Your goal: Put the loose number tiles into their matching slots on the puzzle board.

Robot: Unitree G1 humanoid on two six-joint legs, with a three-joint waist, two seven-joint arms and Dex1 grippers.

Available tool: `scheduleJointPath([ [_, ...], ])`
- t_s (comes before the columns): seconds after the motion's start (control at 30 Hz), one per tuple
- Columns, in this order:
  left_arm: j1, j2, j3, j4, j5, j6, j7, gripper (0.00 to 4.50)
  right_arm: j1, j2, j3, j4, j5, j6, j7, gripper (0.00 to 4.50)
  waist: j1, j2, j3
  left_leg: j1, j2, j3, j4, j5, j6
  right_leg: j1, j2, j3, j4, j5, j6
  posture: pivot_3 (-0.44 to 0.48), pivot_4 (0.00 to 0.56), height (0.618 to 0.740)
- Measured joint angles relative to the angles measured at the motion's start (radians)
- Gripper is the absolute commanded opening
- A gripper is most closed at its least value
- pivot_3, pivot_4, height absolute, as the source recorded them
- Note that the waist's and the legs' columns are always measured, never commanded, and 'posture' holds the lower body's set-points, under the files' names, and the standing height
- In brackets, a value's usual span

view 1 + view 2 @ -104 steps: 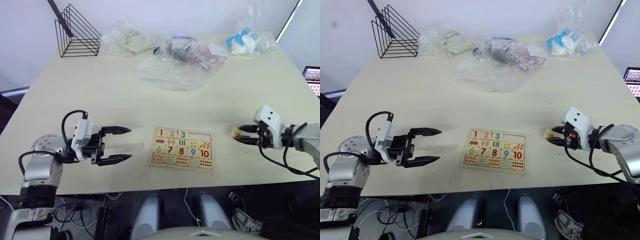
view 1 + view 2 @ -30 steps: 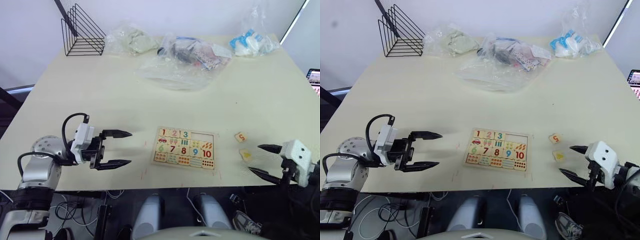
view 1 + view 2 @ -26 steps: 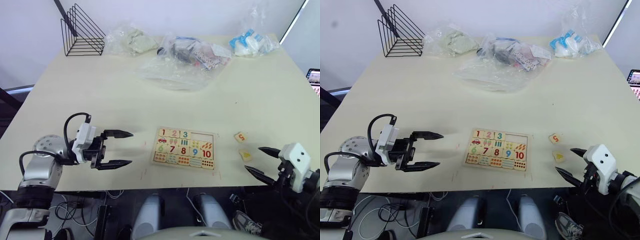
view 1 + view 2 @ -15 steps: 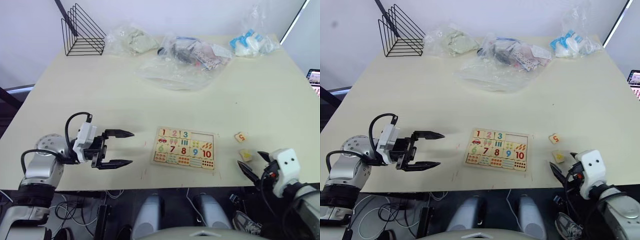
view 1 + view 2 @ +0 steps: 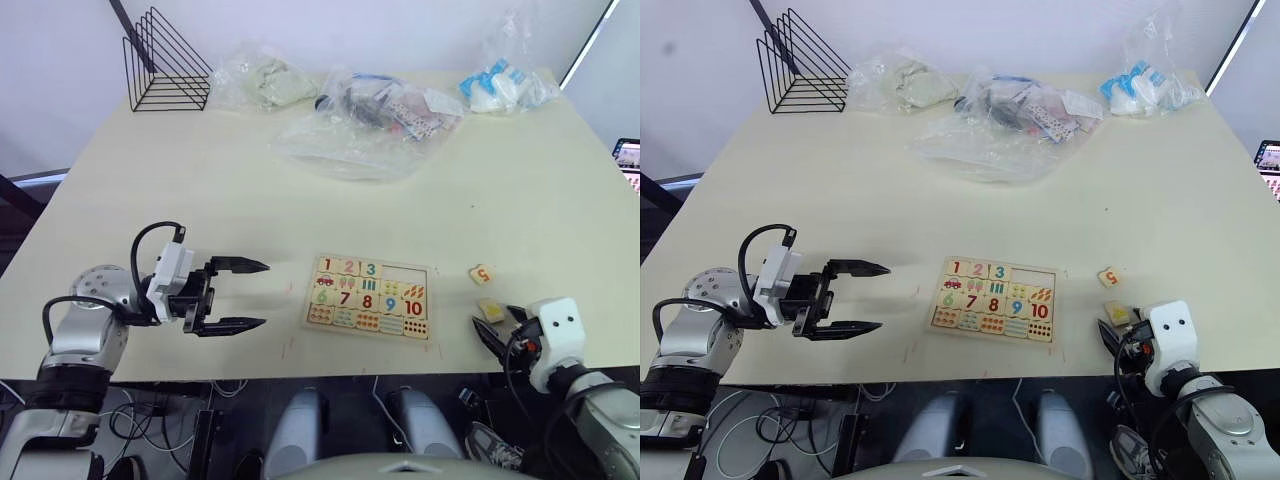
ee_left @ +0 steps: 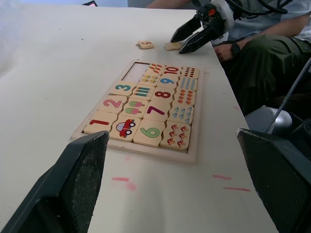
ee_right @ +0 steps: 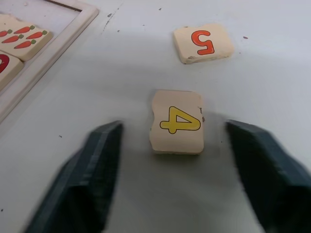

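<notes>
Right tool [image 7: 167, 160] wide open, empty, low over the desk [image 5: 250, 190], fingers [image 7: 92, 179] straddling the 4 tile [image 7: 176, 121] with the tile lying flat just ahead of the tips and centred between them. 5 tile [image 7: 203, 42] a little beyond the 4 tile, farther from the desk's near edge. Puzzle board [image 5: 370, 297] well to the left of the 4 tile, with 1, 2 and 3 seated and two empty slots [image 5: 403, 272] at the end of its number row nearest the 4 tile. Left tool [image 5: 240, 295] open, empty, hovering well apart on the board's far side from the 4 tile. Right arm clearly nearer; likely next a short push forward and a close across the tile's sides.
</notes>
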Motion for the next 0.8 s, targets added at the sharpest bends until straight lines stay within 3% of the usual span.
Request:
scheduleJointPath([
  [0.1, -0.001, 0.0, 0.0, 0.0, 0.0, 0.0, 0.0, 4.5, 0.011, 0.005, 0.007, 0.009, -0.007, -0.033, 0.0, 0.86, 0.0, -0.001, -0.001, 0.0, 0.0, 0.0, 0.0, 0.0, 0.0, 0.0, 0.0, 0.0, 0.0, 0.0, 0.0, 0.0, 0.15, 0.74],
  [0.37, -0.004, 0.0, 0.0, 0.0, 0.0, 0.0, 0.0, 4.5, 0.01, -0.011, 0.008, 0.018, -0.009, -0.049, 0.008, 0.86, 0.001, -0.002, -0.001, 0.0, 0.0, 0.0, 0.0, 0.0, 0.0, 0.0, 0.0, 0.0, 0.0, 0.0, 0.0, 0.0, 0.15, 0.74],
  [0.67, -0.007, -0.001, -0.001, 0.01, 0.0, -0.001, 0.0, 4.5, -0.074, -0.213, -0.024, 0.022, 0.055, -0.002, 0.17, 0.86, 0.0, -0.001, -0.001, 0.0, 0.0, 0.0, 0.0, 0.0, 0.0, 0.0, 0.0, 0.0, 0.0, 0.0, 0.0, 0.0, 0.15, 0.74],
  [0.8, -0.016, -0.002, -0.001, 0.012, 0.0, -0.003, 0.0, 4.5, -0.173, -0.325, -0.029, -0.004, 0.123, 0.049, 0.265, 0.86, -0.001, -0.002, -0.001, 0.0, 0.0, 0.0, 0.0, 0.0, 0.0, 0.0, 0.001, -0.001, 0.0, 0.0, 0.0, 0.0, 0.15, 0.74],
])
